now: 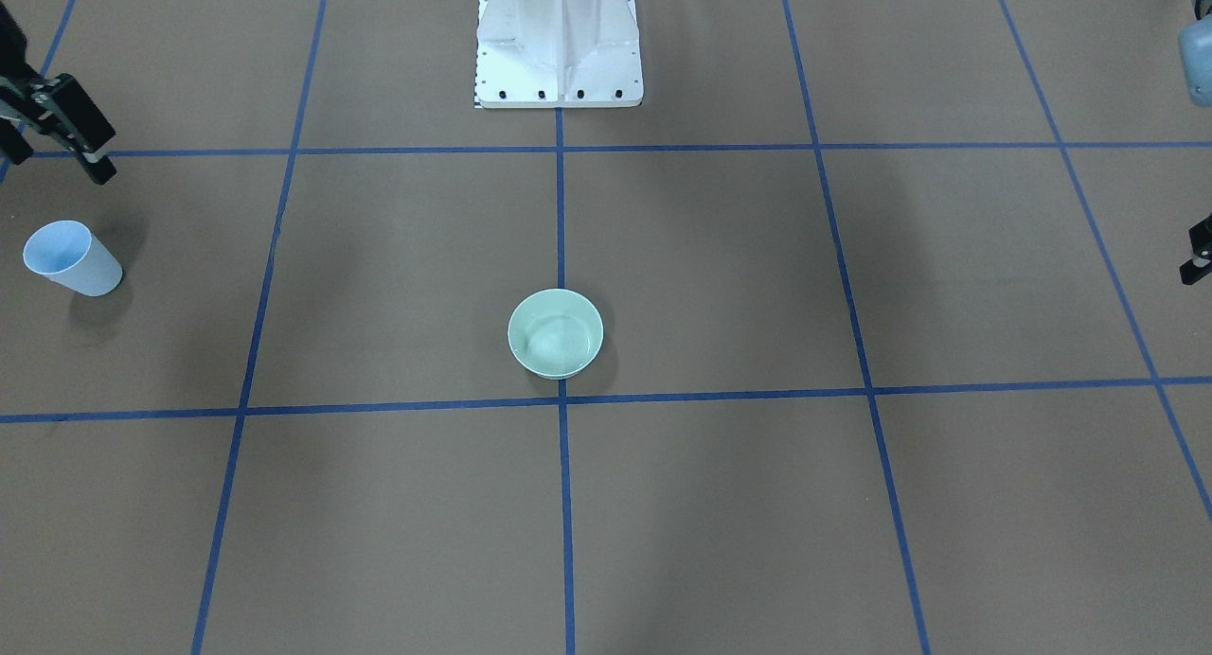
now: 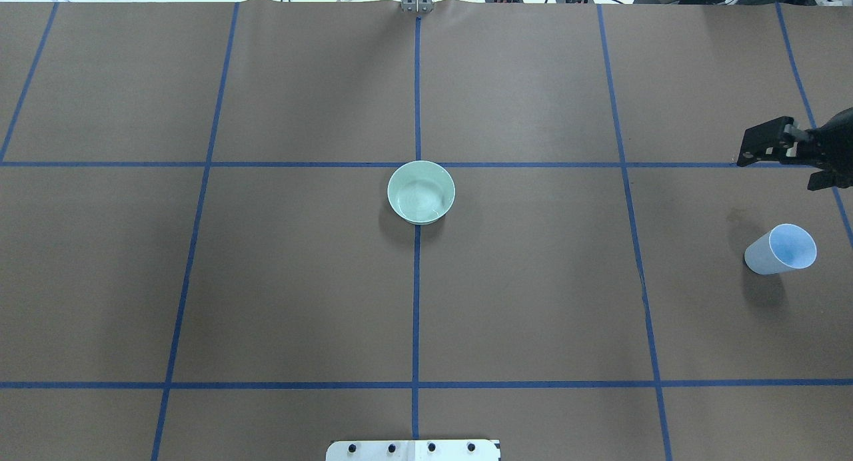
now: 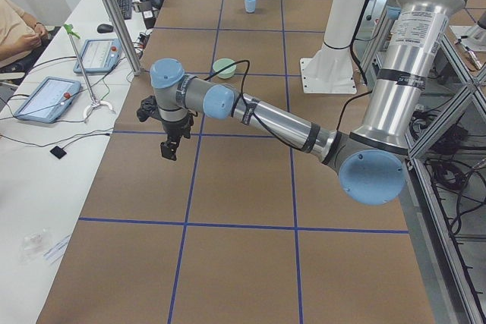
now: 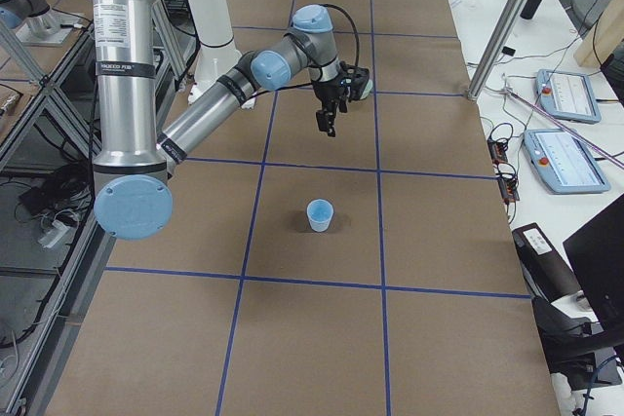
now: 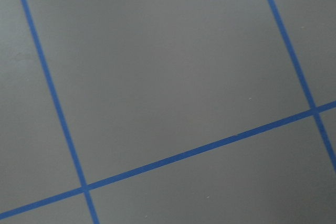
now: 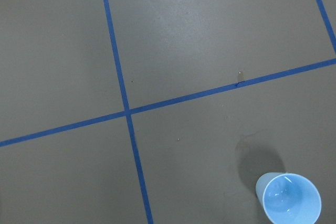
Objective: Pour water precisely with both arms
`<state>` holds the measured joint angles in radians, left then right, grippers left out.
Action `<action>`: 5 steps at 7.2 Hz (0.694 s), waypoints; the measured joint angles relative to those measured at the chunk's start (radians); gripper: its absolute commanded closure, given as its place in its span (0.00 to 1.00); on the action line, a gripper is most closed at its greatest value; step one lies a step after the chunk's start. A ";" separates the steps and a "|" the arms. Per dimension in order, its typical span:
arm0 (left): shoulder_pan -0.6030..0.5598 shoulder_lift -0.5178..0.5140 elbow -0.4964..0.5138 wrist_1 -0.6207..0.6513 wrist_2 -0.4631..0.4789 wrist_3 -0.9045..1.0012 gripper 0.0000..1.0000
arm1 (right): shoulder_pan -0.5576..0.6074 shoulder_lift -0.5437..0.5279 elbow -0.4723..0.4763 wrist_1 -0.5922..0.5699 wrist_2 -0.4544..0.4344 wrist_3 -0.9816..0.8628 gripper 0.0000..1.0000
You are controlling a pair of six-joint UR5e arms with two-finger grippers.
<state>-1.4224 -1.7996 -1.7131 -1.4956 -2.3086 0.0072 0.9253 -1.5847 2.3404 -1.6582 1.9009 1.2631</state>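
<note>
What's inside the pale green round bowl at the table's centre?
The pale green bowl holds a little clear water, seen only as faint ripples. Nothing else is inside and nothing covers it; the water's depth cannot be told.

Left arm and right arm each stretch outward, wrists bent so the 2 grippers point down. Right gripper has its fingers apart, empty; the left gripper is likewise open and empty

Silver-grey arms, light blue joint caps, black cables
</note>
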 measured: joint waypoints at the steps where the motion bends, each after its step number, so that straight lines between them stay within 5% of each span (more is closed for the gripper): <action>1: -0.004 0.006 0.001 -0.006 -0.001 0.000 0.00 | -0.124 -0.030 0.021 -0.002 -0.167 0.132 0.00; 5: -0.005 0.014 0.001 -0.011 -0.002 0.000 0.00 | -0.499 -0.208 0.031 -0.066 -0.675 0.521 0.00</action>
<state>-1.4274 -1.7853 -1.7121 -1.5063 -2.3108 0.0074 0.4267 -1.7923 2.3718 -1.7241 1.2257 1.7844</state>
